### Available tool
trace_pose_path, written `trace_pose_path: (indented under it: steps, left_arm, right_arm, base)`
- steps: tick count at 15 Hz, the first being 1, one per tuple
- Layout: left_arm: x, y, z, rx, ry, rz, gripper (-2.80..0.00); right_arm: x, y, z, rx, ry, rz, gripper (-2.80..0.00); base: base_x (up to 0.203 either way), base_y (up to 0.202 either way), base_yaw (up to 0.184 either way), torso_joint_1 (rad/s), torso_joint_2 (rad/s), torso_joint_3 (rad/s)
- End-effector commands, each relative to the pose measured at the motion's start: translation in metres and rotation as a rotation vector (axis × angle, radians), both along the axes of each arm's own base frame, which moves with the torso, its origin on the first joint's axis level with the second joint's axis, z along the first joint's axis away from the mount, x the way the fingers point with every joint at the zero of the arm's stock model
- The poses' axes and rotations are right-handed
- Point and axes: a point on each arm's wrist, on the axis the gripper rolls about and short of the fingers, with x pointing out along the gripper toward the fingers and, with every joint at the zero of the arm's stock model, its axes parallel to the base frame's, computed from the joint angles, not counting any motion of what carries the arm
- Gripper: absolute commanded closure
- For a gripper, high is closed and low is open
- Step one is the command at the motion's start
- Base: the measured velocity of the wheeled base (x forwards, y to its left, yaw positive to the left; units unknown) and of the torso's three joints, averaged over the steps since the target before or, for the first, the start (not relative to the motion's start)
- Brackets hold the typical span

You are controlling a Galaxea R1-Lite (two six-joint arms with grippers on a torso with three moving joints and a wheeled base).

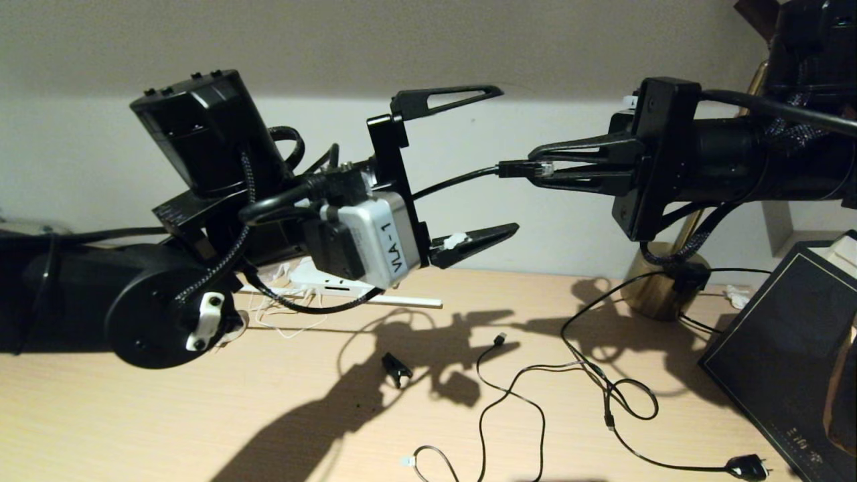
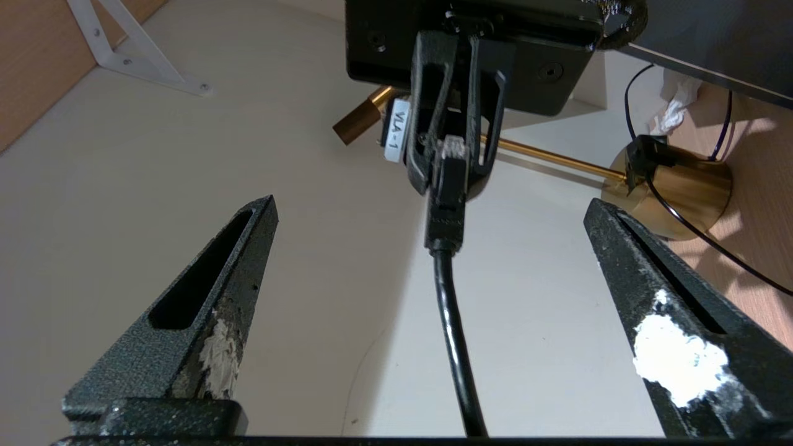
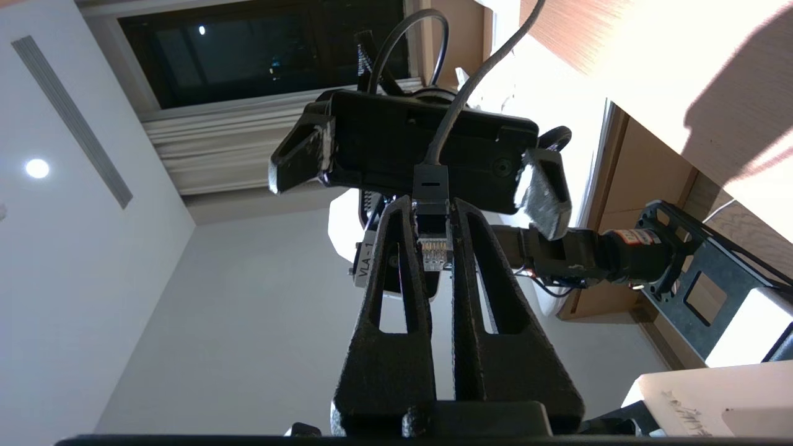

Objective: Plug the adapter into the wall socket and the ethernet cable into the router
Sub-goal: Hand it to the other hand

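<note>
My right gripper (image 1: 535,169) (image 3: 432,204) hangs in the air above the table, shut on the clear clip plug of the ethernet cable (image 1: 455,179) (image 3: 433,248). From the plug the thick black cable (image 2: 452,322) runs straight back between the wide-apart fingers of my left gripper (image 1: 509,158) (image 2: 430,201), which is open and faces the right one without touching the cable. The white router (image 1: 321,280) lies on the table by the wall, mostly hidden behind my left wrist, one stick antenna (image 1: 408,301) lying flat. The black adapter lies on the table at the lower right, and the wall socket is out of view.
A brass lamp base (image 1: 663,288) stands under the right arm. A thin black USB cable (image 1: 509,395) and a black lamp cord (image 1: 629,402) loop over the wooden table. A small black clip (image 1: 396,368) lies mid-table. A dark flat box (image 1: 783,348) fills the right edge.
</note>
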Motion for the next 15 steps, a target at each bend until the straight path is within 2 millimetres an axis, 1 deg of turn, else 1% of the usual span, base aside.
trace_pose_path:
  steps: [1,6,7,15]
  left_arm:
    - [-0.0013,0.0005,0.0018,-0.003,-0.012,-0.004,-2.8]
    - [-0.0006,-0.0002,0.0005,-0.001,-0.002,-0.015,-2.8]
    - [-0.0002,-0.0006,-0.0001,0.001,-0.002,-0.019,0.0]
    - [0.0014,-0.0055,-0.0049,0.009,0.012,-0.027,0.0]
  right_arm:
    - [0.001,-0.0002,-0.0009,0.001,0.01,0.004,0.0]
    - [0.0015,0.0,-0.0013,0.0,0.011,0.003,0.0]
    - [0.0019,0.0002,-0.0017,0.0,0.012,0.003,0.0]
    - [0.0043,0.0017,-0.0031,-0.001,0.015,0.004,0.0]
  base:
    - [0.0,0.0,0.0,0.0,0.0,0.0]
    - [0.0,0.0,0.0,0.0,0.0,0.0]
    - [0.0,0.0,0.0,0.0,0.0,0.0]
    - [0.0,0.0,0.0,0.0,0.0,0.0]
